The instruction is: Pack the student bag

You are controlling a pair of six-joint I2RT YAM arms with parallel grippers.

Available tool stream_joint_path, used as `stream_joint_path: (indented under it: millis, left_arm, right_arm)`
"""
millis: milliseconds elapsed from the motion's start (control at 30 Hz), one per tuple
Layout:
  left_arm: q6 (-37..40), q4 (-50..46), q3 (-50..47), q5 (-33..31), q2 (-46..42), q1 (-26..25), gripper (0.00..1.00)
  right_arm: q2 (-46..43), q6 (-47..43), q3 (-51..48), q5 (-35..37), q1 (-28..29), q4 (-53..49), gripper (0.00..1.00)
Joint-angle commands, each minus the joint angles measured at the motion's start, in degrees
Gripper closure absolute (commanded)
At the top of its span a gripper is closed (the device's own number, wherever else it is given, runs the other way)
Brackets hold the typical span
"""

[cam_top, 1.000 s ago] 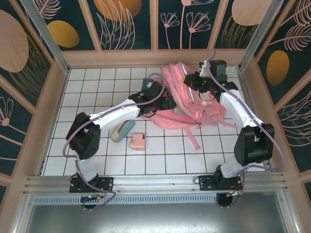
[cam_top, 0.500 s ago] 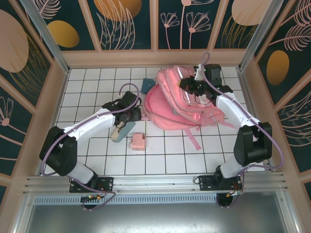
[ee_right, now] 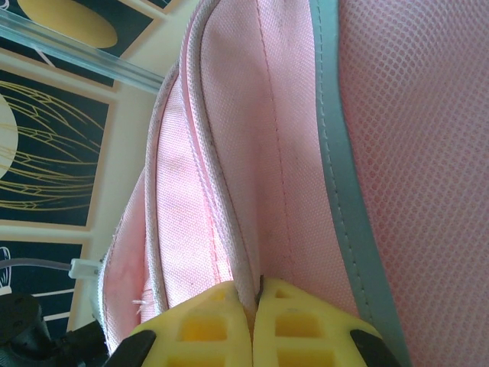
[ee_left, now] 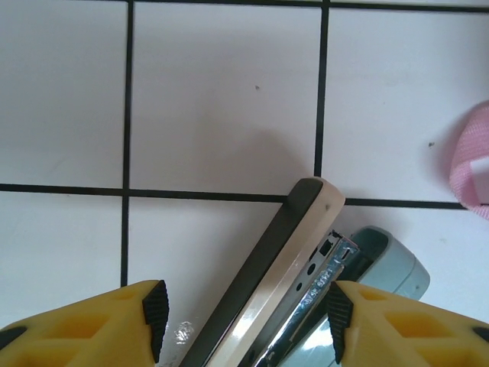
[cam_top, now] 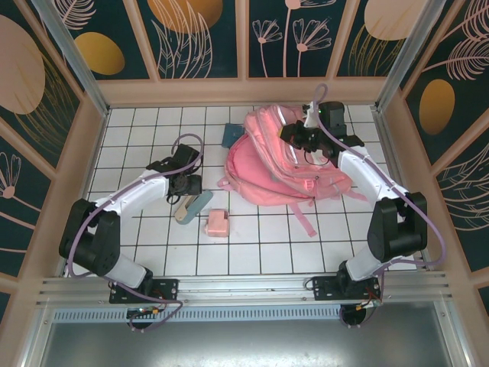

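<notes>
The student bag (cam_top: 284, 164) is a big pink backpack lying at the back right of the tiled floor. My right gripper (cam_top: 299, 138) (ee_right: 254, 294) is shut on a seam of the bag's fabric (ee_right: 290, 115) near its top edge. A cream and teal stapler (cam_top: 194, 206) (ee_left: 306, 260) lies on the tiles left of the bag. Over it is my left gripper (cam_top: 183, 195) (ee_left: 246, 317), its jaws closing in around the stapler. The right pad (ee_left: 339, 321) is above the teal part and the left pad (ee_left: 155, 317) is close by the dark edge.
A small pink box (cam_top: 217, 222) lies just right of the stapler, toward the front. A dark teal flat object (cam_top: 231, 135) pokes out behind the bag's left side. A pink strap (cam_top: 306, 218) (ee_left: 467, 164) trails forward from the bag. Wooden walls ring the floor.
My left arm has drawn back from the bag to the left and come down over the stapler, its jaws narrowing. The right gripper has shifted slightly left with the bag's fabric.
</notes>
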Motion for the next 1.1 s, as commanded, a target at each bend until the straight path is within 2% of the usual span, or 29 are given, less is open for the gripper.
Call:
stream_joint_path:
  millis: [0, 367, 533, 700, 800, 933, 1067]
  left_arm:
    - [2.8, 0.5, -0.7, 2.3, 1.7, 0.7, 0.42]
    - [3.5, 1.8, -2.1, 2.6, 6.5, 1.0, 0.55]
    - [3.4, 2.2, -2.7, 3.6, 6.7, 1.0, 0.68]
    - [3.3, 2.5, -3.2, 4.0, 5.6, 1.0, 0.73]
    - [3.2, 2.4, -3.5, 3.8, 5.1, 1.0, 0.81]
    - [2.6, 2.3, -3.6, 3.8, 4.2, 1.0, 1.00]
    - [2.1, 1.5, -2.4, 4.4, 2.1, 1.0, 1.00]
  right_arm:
    - [-2.8, -0.1, 0.2, -2.0, 1.0, 2.9, 1.00]
    - [-2.8, -0.8, 1.2, -1.7, 1.0, 1.7, 1.00]
    - [-2.8, -1.1, 1.5, -1.4, 0.8, 1.1, 1.00]
    - [-2.7, -1.1, 1.6, -1.4, 0.6, 1.1, 1.00]
    - [-2.6, -1.0, 1.8, -1.3, 0.5, 1.3, 1.00]
    - [-2.4, -0.8, 1.9, -1.3, 0.2, 1.4, 1.00]
    - [-2.5, -0.9, 2.3, -1.2, -0.1, 1.3, 1.00]
